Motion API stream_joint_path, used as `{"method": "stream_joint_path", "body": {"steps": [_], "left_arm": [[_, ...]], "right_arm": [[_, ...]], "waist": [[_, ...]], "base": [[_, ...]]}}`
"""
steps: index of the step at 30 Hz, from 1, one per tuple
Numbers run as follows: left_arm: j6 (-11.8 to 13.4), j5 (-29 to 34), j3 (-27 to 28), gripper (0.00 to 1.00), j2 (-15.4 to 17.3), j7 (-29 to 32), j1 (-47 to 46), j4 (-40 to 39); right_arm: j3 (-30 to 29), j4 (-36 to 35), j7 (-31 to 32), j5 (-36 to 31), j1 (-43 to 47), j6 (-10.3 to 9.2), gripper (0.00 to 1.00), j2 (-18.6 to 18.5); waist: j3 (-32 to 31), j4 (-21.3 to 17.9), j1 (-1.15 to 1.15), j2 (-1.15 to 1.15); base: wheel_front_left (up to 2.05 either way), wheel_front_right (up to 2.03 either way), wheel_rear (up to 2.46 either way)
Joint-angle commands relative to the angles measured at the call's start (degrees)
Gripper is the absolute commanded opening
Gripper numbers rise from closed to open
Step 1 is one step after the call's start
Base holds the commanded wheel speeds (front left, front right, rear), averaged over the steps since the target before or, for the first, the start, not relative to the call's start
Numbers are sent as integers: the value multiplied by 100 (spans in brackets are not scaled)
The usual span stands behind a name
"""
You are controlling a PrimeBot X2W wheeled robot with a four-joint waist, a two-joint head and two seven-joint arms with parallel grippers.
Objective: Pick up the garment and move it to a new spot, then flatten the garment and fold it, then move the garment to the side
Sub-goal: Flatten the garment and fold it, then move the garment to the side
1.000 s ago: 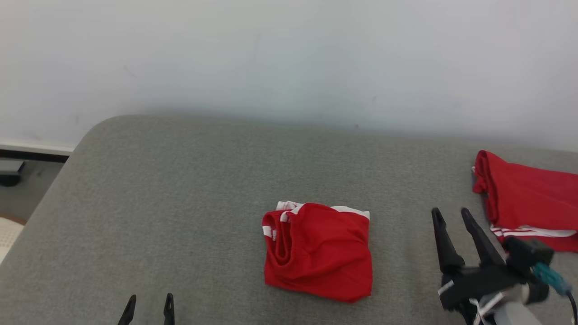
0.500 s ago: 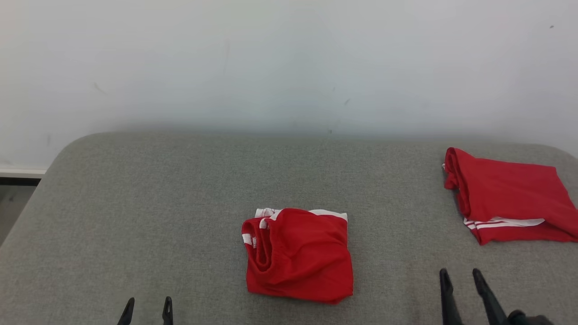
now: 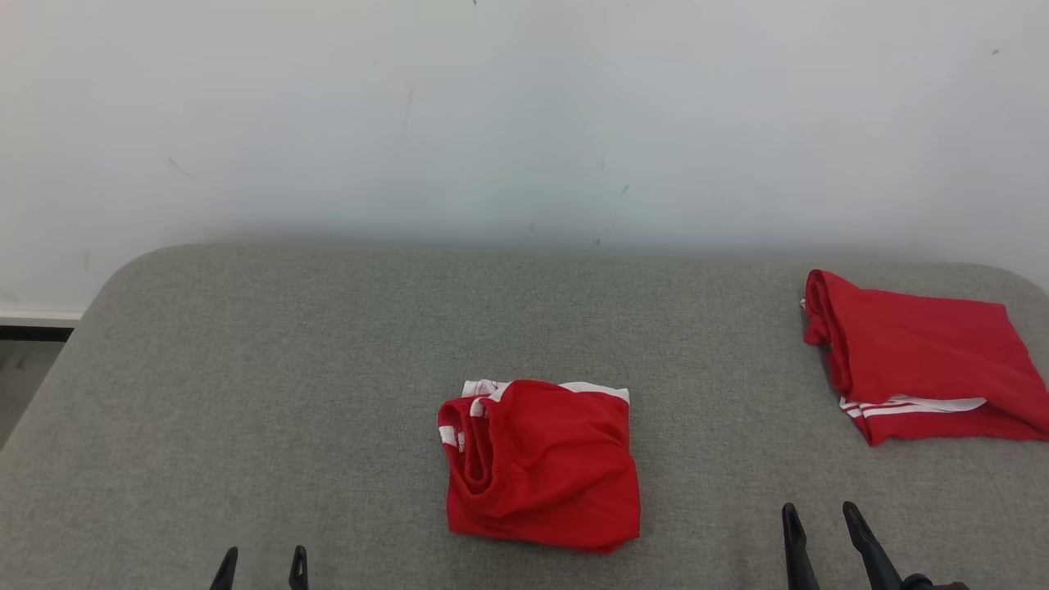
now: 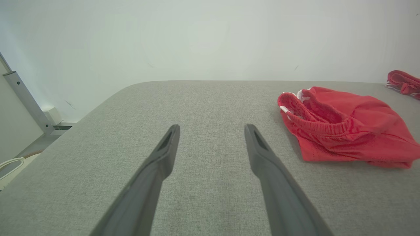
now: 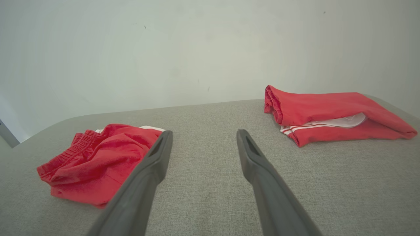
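Note:
A folded red garment with white trim (image 3: 541, 463) lies in the middle of the grey padded surface (image 3: 287, 369). In the left wrist view this garment (image 4: 341, 131) is to the right of my fingers, its elastic waistband toward them. A second folded red garment with white stripes (image 3: 918, 360) rests at the far right. My left gripper (image 3: 263, 559) is open at the lower left, over bare fabric. My right gripper (image 3: 819, 515) is open at the lower right, between the two garments (image 5: 98, 157) (image 5: 328, 111) and touching neither.
A white wall (image 3: 524, 123) rises right behind the surface. The surface's rounded left corner (image 3: 123, 270) drops to floor (image 3: 24, 360) beyond it. A grey metal post (image 4: 26, 101) stands at the left in the left wrist view.
My right gripper has drawn back from beside the right-hand garment toward the view's bottom edge, staying open. The head camera has shifted. Both garments lie as before.

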Motion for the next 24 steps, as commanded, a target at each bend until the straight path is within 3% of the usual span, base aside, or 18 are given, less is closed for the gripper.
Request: {"method": "stream_joint_path", "body": {"steps": [1,24], "left_arm": [[5,-11,37,100,3,-13,40,-41],[-47,-77,117,100,-29,-13,92,-71]], "right_arm": [[-20,25,-2,21,2,4,100,38],[-143,108,-2,51,-52,4,100,67]], "waist": [[-1,8,0,0],[-2,69,0,0]], "base": [[0,0,0],[0,0,0]]}}
